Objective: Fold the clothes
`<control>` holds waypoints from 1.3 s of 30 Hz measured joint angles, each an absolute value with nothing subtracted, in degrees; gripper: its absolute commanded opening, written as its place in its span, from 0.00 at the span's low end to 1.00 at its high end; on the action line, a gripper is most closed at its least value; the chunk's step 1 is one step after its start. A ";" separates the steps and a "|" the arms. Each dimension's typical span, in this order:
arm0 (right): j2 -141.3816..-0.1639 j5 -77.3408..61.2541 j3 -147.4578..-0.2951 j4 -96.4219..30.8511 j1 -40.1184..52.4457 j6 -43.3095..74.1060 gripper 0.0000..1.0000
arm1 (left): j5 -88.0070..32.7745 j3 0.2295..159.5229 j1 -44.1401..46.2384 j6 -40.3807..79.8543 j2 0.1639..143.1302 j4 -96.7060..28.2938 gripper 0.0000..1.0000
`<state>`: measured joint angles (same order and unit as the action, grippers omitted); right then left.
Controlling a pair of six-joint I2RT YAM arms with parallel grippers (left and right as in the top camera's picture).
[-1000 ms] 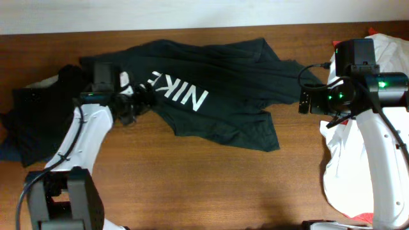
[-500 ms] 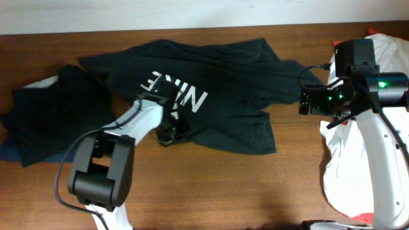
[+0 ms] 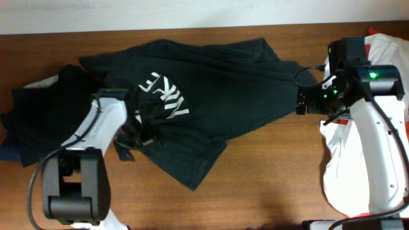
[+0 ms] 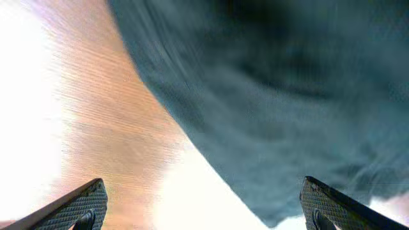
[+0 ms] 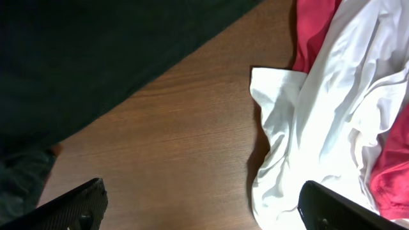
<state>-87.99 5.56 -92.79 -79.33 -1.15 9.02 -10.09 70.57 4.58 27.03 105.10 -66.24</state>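
The black Nike T-shirt (image 3: 217,96) lay slanted under my left gripper (image 3: 144,135), the nearer one, its fingers spread; my right gripper (image 3: 300,102), also spread, stood beside the far edge.

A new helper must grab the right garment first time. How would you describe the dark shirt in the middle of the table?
On the wooden table, look between the black pile at the left and the white and red clothes at the right. The shirt is the big dark green one spread there, the only one with white NIKE lettering.
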 measured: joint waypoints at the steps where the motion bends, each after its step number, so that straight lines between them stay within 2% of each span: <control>1: -88.14 5.56 -92.79 -79.33 -1.15 9.04 0.99 | -12.01 67.68 6.24 27.90 104.97 -63.68 0.96; 4: -88.31 5.54 -92.79 -79.44 -1.15 9.02 0.99 | -14.09 60.03 10.55 32.14 104.99 -53.95 0.95; 6: -88.33 5.56 -92.79 -79.55 -1.15 9.06 0.99 | -14.17 58.46 12.29 34.22 103.33 -50.39 0.72; 7: -88.33 5.56 -92.79 -79.53 -1.15 9.04 0.99 | -14.17 57.82 13.39 34.83 102.59 -48.12 0.51; 8: -88.33 5.56 -92.79 -79.50 -1.15 9.04 0.99 | -14.59 57.65 14.39 35.57 102.39 -45.67 0.35; 9: -88.33 5.56 -92.79 -79.48 -1.15 9.02 0.99 | -15.07 57.47 14.98 35.62 102.32 -42.26 0.11; 10: -88.36 5.56 -92.79 -79.53 -1.15 9.04 0.99 | -15.53 57.10 15.09 35.64 102.43 -39.79 0.01; 14: -88.36 5.56 -92.79 -79.50 -1.15 9.04 0.99 | -15.40 56.84 14.94 35.35 103.04 -38.57 0.01; 16: -88.36 5.54 -92.79 -79.48 -1.15 9.06 0.99 | -12.38 57.74 13.69 33.71 102.96 -44.66 0.01; 19: -88.40 4.75 -92.79 -79.37 -1.15 9.26 0.99 | -5.06 60.99 5.93 29.85 99.74 -55.72 0.01; 22: -90.00 2.81 -91.33 -77.80 -1.15 11.49 0.99 | -3.31 64.71 -3.33 27.38 91.00 -57.63 0.00; 24: -92.68 0.93 -85.84 -73.84 -1.15 13.63 0.92 | -4.23 65.12 -8.03 26.52 87.48 -60.25 0.00; 28: -95.70 -3.60 -72.82 -61.84 -1.15 15.64 0.86 | -4.78 64.99 -8.23 26.30 87.53 -61.69 0.00; 32: -98.70 -4.34 -62.35 -49.08 -1.19 19.00 0.86 | -5.13 64.93 -8.23 26.09 87.53 -61.65 0.00; 37: -103.28 -2.63 -59.46 -40.53 -1.19 21.02 0.85 | -5.15 64.93 -8.23 26.09 87.53 -61.69 0.00; 39: -103.46 -1.89 -59.44 -39.24 -1.19 21.19 0.79 | -5.15 64.93 -8.23 26.06 87.53 -61.67 0.00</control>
